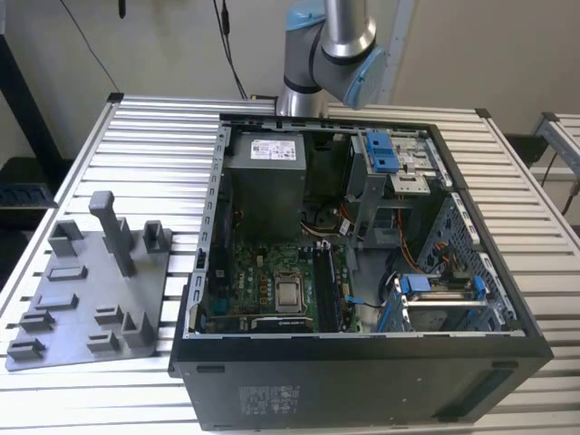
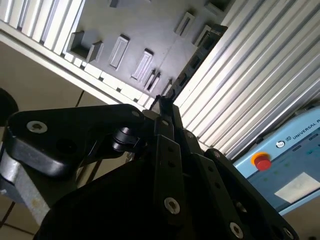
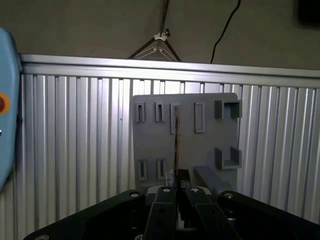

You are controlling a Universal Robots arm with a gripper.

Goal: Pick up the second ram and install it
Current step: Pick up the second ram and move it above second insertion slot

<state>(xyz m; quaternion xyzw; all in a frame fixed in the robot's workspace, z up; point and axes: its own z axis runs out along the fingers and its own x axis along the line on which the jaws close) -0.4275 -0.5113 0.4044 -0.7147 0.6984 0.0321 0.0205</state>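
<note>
The gripper holds its two black fingers pressed together on a thin dark stick, taken to be the second ram, seen edge-on in the first wrist view. Only part of the stick sits between the tips. The rest projects free past them, in line with the grey fixture plate lying well beyond on the ribbed aluminium table. With so slim a hold, the stick could pivot or slip in the grip, and a tilted module would likely meet a slot askew and jam rather than seat. The exterior view shows the fixture plate at the exterior view's left of the open computer case. The case's motherboard lies bare inside, hemmed by cables and drive cages that a careless approach could catch.
</note>
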